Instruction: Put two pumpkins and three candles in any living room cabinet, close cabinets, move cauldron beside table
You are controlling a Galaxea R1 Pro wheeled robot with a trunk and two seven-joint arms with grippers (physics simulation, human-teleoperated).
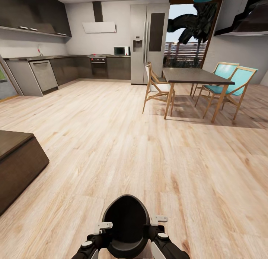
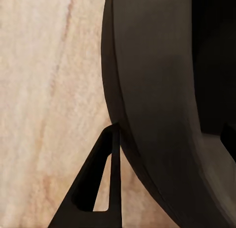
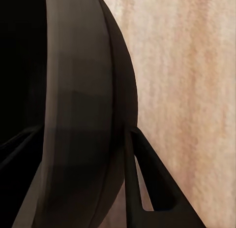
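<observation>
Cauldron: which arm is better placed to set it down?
Neither alone, probably. The left gripper and right gripper each pinch the wall of the cauldron on opposite sides, so both should lower it together.

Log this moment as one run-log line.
phase: carrying | held: cauldron between both arms | left gripper: shut on rim | right gripper: shut on rim | ahead: wood floor, dining table

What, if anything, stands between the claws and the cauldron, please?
Nothing visible does. The left claw and right claw sit at the rim of the cauldron on either side, and the wrist views show fingers against its outer wall.
</observation>
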